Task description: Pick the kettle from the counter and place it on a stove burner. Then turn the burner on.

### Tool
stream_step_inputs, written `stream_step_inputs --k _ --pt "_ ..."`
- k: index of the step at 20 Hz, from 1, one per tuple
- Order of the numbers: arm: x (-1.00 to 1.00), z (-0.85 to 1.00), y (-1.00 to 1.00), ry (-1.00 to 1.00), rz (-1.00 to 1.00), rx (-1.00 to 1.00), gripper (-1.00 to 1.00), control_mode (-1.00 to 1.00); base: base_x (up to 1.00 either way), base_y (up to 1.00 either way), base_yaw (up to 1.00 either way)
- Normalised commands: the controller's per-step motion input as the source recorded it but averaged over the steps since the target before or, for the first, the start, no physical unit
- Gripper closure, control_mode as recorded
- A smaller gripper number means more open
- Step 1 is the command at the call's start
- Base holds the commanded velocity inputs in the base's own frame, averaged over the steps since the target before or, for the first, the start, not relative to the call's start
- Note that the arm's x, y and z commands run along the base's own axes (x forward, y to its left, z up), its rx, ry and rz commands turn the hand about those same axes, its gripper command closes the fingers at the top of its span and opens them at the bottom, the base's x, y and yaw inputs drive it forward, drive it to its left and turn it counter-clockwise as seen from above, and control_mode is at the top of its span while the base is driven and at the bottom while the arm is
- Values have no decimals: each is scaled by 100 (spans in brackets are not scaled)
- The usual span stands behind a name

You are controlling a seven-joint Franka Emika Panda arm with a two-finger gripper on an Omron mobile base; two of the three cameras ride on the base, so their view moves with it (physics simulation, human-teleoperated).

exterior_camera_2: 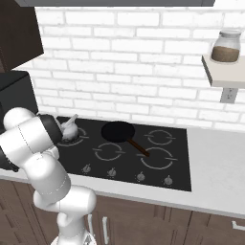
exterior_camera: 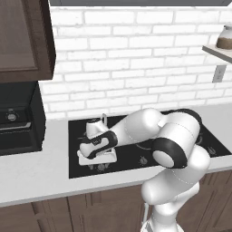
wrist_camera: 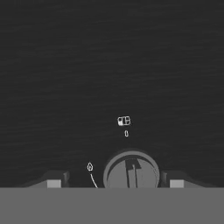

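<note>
White arm fills the near ground of the left base view, elbow high, forearm reaching left and down so the hand (exterior_camera: 96, 156) sits low over the front edge of the black cooktop (exterior_camera: 213, 147), above the knob row. Kettle (exterior_camera: 94, 127) stands just behind it on the cooktop, wire handle up.

Right base view: kettle (exterior_camera_2: 69, 128) rests on the rear left burner ring (exterior_camera_2: 72, 139), half hidden by the arm's shoulder. Frying pan (exterior_camera_2: 118, 130) sits mid-cooktop, brown handle toward the front right. Four knobs line the front; pale bench (exterior_camera_2: 217, 158) runs to the right. Jar (exterior_camera_2: 226, 46) on a wall shelf.

Hand view: burner knob (wrist_camera: 131, 169) lies between the two fingertips (wrist_camera: 54, 183), which stand apart on either side, holding nothing.

Judgement: placing looks done; turning the knob remains. Knob alignment reads from the hand camera, kettle seating from the base cameras.
</note>
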Motion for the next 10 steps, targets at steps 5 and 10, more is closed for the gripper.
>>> stream_step_inputs --k 5,10 --pt "0 0 0 0 0 0 100 -100 0 0 0" --pt "0 -2 0 0 0 0 100 -100 0 0 0"
